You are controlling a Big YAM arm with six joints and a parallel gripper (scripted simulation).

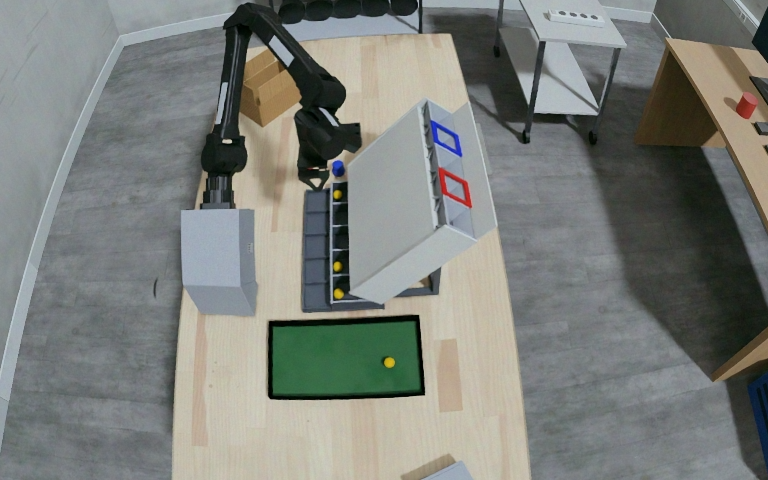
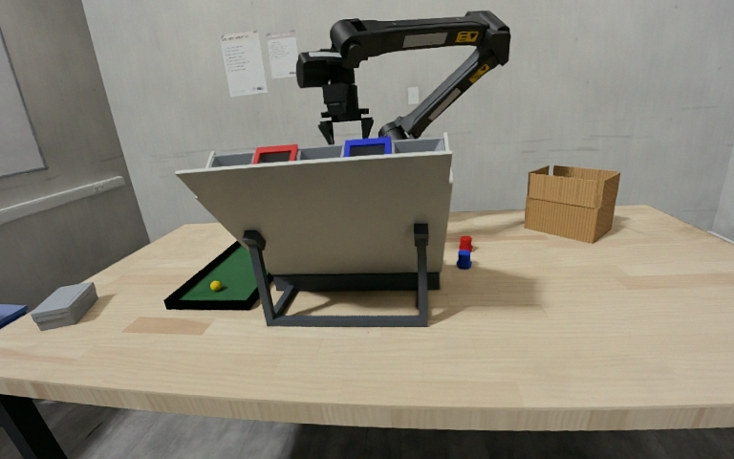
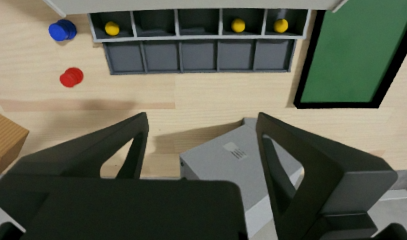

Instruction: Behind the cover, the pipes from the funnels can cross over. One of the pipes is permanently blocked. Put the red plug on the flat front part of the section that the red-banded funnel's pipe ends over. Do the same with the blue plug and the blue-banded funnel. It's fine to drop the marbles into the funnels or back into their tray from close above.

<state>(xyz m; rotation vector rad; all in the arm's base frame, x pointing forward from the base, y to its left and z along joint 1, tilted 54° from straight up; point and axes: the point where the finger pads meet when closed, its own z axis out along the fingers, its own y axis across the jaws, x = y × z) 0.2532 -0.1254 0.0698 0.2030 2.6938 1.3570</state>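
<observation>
My gripper [image 1: 315, 172] [image 2: 346, 133] [image 3: 202, 119] is open and empty, high above the table on the outlet side of the grey cover [image 1: 388, 202] [image 2: 325, 210]. The red-banded funnel [image 1: 455, 187] [image 2: 274, 153] and blue-banded funnel [image 1: 446, 138] [image 2: 367, 146] sit along the cover's top. The section rack [image 1: 315, 246] [image 3: 197, 56] has five sections. Yellow marbles lie in the first [image 3: 112, 28], fourth [image 3: 238, 25] and fifth [image 3: 281, 25] sections. The flat front parts are bare. The blue plug [image 1: 337, 168] [image 2: 464, 259] [image 3: 62, 30] and red plug [image 2: 465, 242] [image 3: 71, 77] stand on the table beside the rack's first section.
A green tray [image 1: 293, 356] [image 2: 228, 273] [image 3: 355, 50] holds one yellow marble [image 1: 389, 361] [image 2: 215, 285]. A grey box [image 1: 218, 255] [image 3: 230, 155] stands by the arm's base. A cardboard box [image 1: 266, 89] [image 2: 570, 202] sits at the table's end.
</observation>
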